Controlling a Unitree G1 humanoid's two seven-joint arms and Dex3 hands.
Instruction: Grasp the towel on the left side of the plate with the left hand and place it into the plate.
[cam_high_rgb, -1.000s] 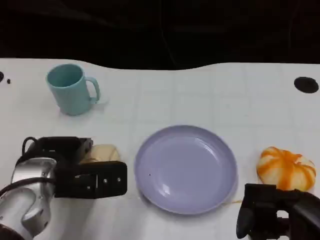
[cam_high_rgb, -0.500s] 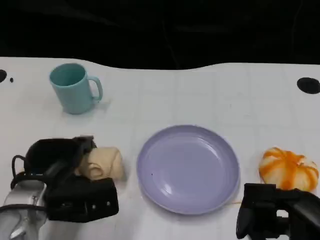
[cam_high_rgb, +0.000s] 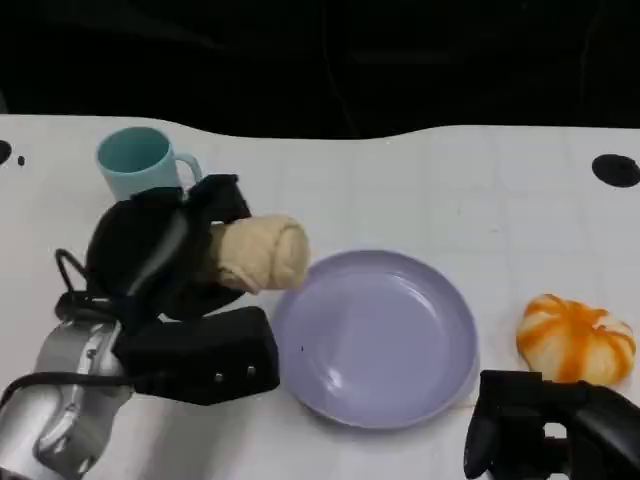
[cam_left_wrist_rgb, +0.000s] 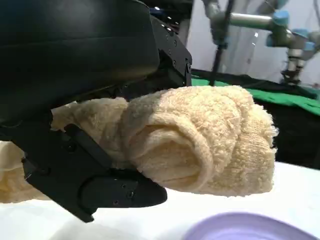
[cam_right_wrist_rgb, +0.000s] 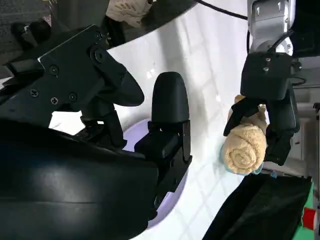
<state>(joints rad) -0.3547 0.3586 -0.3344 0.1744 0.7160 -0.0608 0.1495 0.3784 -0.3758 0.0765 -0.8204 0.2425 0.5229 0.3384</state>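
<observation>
My left hand (cam_high_rgb: 170, 262) grips a rolled cream towel (cam_high_rgb: 260, 253) and holds it in the air just off the left rim of the lilac plate (cam_high_rgb: 375, 337). The left wrist view shows the towel (cam_left_wrist_rgb: 200, 140) close up, clamped between black fingers (cam_left_wrist_rgb: 95, 187), with the plate's edge (cam_left_wrist_rgb: 240, 229) below it. From the right wrist camera the towel (cam_right_wrist_rgb: 243, 145) hangs in the left hand (cam_right_wrist_rgb: 267, 95) above the table. My right hand (cam_high_rgb: 545, 435) stays raised at the front right, its fingers (cam_right_wrist_rgb: 167, 115) closed with nothing in them, near the plate (cam_right_wrist_rgb: 167, 192).
A teal mug (cam_high_rgb: 140, 165) stands at the back left, partly behind my left hand. An orange-and-white pumpkin-shaped object (cam_high_rgb: 575, 340) lies right of the plate. A black round mark (cam_high_rgb: 614, 169) sits at the far right of the white table (cam_high_rgb: 430, 190).
My left hand closed on the towel, which lay on the table left of the plate, and lifted it up and to the right toward the plate's rim. The right hand barely moved.
</observation>
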